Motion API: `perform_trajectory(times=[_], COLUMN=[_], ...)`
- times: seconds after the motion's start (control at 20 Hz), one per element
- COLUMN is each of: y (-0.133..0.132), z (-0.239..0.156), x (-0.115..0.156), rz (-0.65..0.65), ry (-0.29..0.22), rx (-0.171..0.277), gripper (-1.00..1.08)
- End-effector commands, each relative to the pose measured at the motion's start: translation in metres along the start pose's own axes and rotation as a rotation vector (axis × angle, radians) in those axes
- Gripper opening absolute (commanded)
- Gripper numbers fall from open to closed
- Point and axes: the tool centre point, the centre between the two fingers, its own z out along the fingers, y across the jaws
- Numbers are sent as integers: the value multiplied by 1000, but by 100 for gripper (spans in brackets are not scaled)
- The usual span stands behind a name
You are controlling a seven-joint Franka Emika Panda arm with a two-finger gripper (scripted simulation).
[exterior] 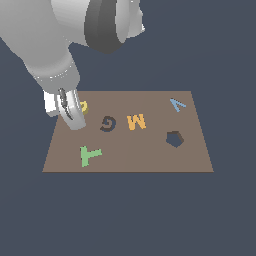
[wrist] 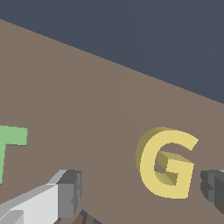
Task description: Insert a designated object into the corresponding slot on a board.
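G (wrist: 168,164): small, thick, yellow; flat on the board (exterior: 150,150), near the far left corner in the exterior view; mostly hidden there behind the gripper (wrist: 140,192)
Gripper: wide open; holding nothing; one finger (wrist: 65,192) on one side of the G, the other finger (wrist: 214,188) just beside its other side; not touching yet, as far as can be seen
Slot (exterior: 107,123): dark G-shaped hole; just to the right of the G in the exterior view, a bit nearer; empty
M (exterior: 136,121): orange; right of the slot; not to be picked
T (exterior: 90,155): green; near left part of the board; not to be picked
Pentagon hole (exterior: 174,139): dark; far to the right; wrong hole
Feel of the G: looks hard and stiff, not soft; likely light; smooth sides, so may slip or turn if pinched off-centre
Where to grab: across the two outer sides, near the middle, low on the thick edge; not on the open mouth or the small inner bar
Care: keep it level and turned the same way as the slot; likely a tight fit
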Motion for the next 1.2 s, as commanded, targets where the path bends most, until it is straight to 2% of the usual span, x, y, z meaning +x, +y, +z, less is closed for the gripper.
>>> perform_trajectory(times=[0.0, 0.4, 1.15], y=[9, 26, 28], z=[6, 17, 39], x=[2, 3, 2], rz=[69, 187, 196], ry=[-1, -4, -5], rx=[0, -2, -1], gripper=[100, 100, 100])
